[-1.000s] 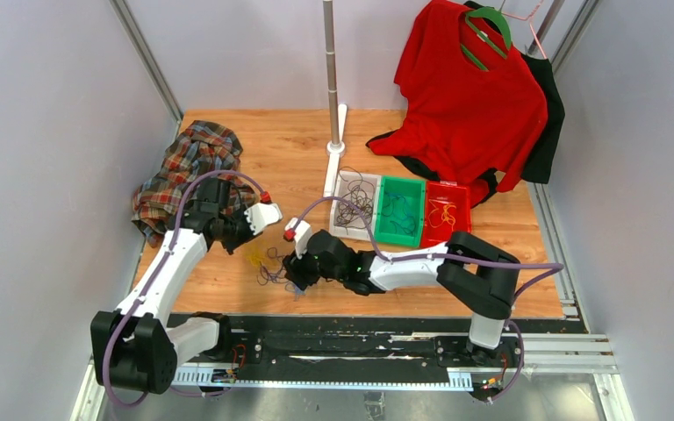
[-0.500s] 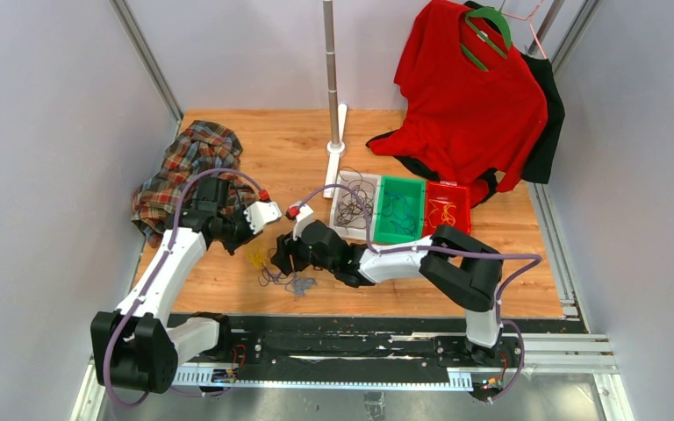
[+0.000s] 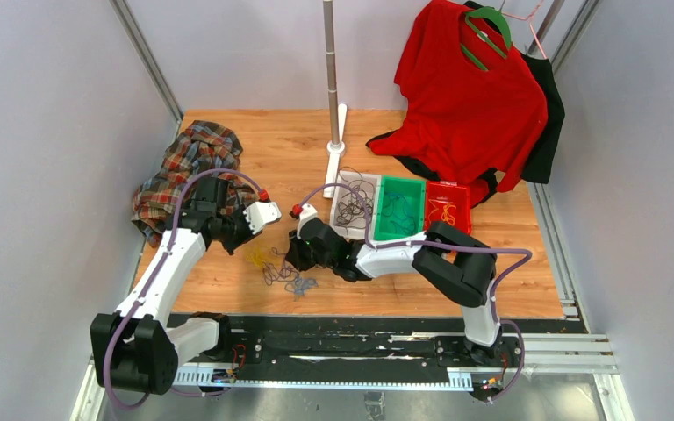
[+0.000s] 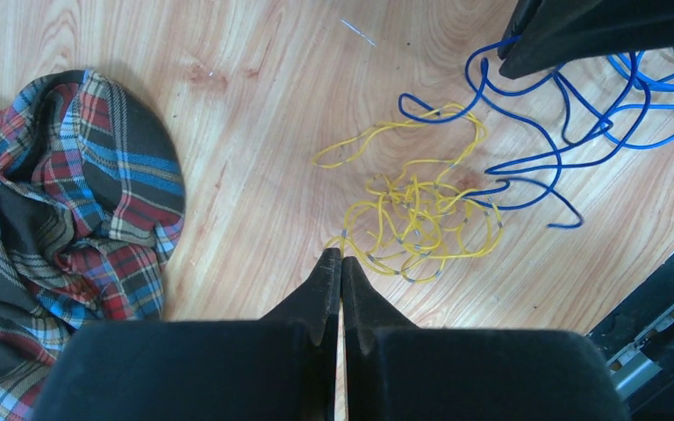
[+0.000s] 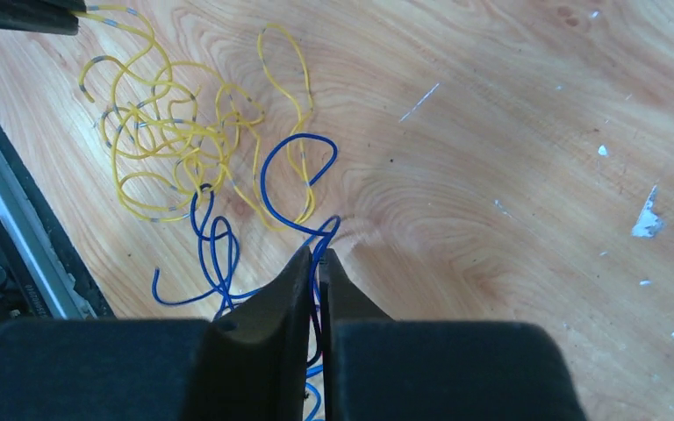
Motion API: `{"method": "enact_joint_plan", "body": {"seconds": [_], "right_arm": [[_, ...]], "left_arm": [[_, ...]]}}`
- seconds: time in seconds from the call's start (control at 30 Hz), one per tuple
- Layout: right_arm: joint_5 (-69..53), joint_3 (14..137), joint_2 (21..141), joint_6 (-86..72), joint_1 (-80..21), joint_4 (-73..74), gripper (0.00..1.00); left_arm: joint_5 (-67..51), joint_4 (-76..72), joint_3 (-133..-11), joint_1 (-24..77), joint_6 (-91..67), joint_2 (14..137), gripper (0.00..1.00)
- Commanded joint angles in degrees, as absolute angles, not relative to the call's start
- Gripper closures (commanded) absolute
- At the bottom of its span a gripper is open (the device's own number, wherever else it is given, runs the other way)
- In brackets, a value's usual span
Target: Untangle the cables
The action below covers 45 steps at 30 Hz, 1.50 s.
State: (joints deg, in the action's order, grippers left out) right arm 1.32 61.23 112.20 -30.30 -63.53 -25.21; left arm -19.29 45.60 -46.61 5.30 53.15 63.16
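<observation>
Two claws shut: right claw (image 5: 315, 263) just moved in, clamped on blue cable (image 5: 263, 180); left claw (image 4: 341, 259) together at yellow cable (image 4: 412, 219) edge; pull-apart now possible.

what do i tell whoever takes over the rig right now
Left gripper: shut, pinching an end of the yellow cable.
Right gripper: shut on the blue cable.
Where: both cables lie on the table between the arms, with blue strands crossing the yellow tangle.
Done: white tray, green tray and red tray already hold cables.
Left: pull yellow and blue apart, then probably bin each.
</observation>
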Motion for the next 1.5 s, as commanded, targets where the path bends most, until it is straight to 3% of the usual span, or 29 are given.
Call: {"method": "enact_joint_plan", "body": {"seconds": [0.0,0.17,0.4,0.6,0.87,1.13,1.47], "right_arm": [[-0.59,60.81,112.18,-34.69,-61.01,-28.69,0.99],[-3.15,55.16,104.86,-37.79,-56.76,-37.66,1.0],[-2.08,50.68,90.87,-35.55,-51.49,-36.93,1.0],[0.76,48.42,77.71,-32.64,-45.55,-32.37,0.99],[3.67,54.43,61.03,-24.37,-36.87,-17.92,0.99],[3.62,60.63,54.73,-20.63,-27.69,-8.81,1.0],[9.25,61.21,57.81,-12.6,-26.88,-1.82,0.99]], "left_arm": [[-19.69,45.71,-46.73,4.58,54.23,61.7,0.99],[-17.81,44.95,-45.61,4.48,55.78,61.53,0.99],[-13.97,41.08,-42.25,4.48,58.52,61.06,0.99],[-10.51,38.21,-38.87,4.48,62.16,60.73,0.99],[-5.24,32.76,-33.51,4.31,66.52,60.51,0.99],[-6.57,34.44,-35.01,4.31,65.93,60.01,0.99],[-21.95,48.1,-50.53,4.31,57.7,57.22,0.99]]}}
